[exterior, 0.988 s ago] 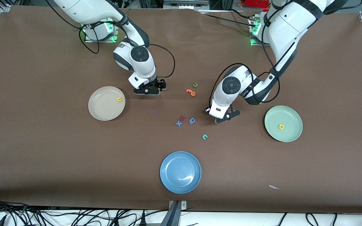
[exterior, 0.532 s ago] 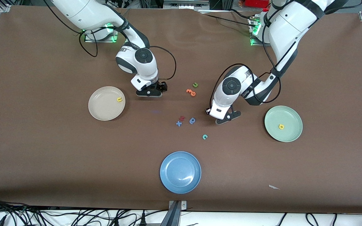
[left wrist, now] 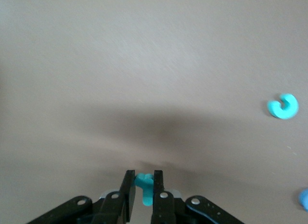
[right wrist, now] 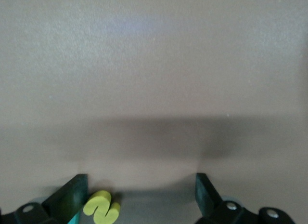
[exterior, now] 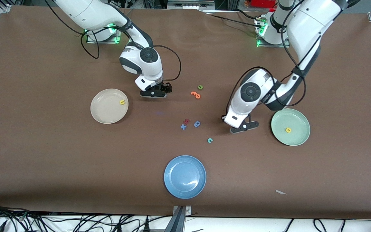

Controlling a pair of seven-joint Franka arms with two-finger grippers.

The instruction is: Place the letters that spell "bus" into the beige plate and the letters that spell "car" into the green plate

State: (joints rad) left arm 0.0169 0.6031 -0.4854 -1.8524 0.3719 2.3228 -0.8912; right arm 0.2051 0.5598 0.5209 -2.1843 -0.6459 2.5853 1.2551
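Left end effector (exterior: pixel 242 128): clenched on the teal "r" (left wrist: pixel 144 185), held clear above bare tabletop (exterior: pixel 43 161); the green plate (exterior: pixel 298 117) lies just beside it toward the left arm's end, with the yellow "a" (exterior: pixel 288 130) in it; the teal "c" (exterior: pixel 210 140) lies near it toward the right arm's end, loose on the tabletop

Right end effector (exterior: pixel 153 94): released, fingers (right wrist: pixel 72 192) spread wide and low over the tabletop; the yellow "s" (right wrist: pixel 102 207) lies between them, close against one finger, with a teal scrap at that finger's edge that I cannot identify; the beige plate (exterior: pixel 103 112) is near it toward the right arm's end, with the yellow "u" (exterior: pixel 122 102) in it

Between the two end effectors, loose on the tabletop: green "u" (exterior: pixel 200 87), orange letter (exterior: pixel 196 94), blue "a" (exterior: pixel 197 123), red letter (exterior: pixel 187 121), blue "x" (exterior: pixel 183 127)

Blue plate (exterior: pixel 185 176): nearest the front camera, well apart from both end effectors
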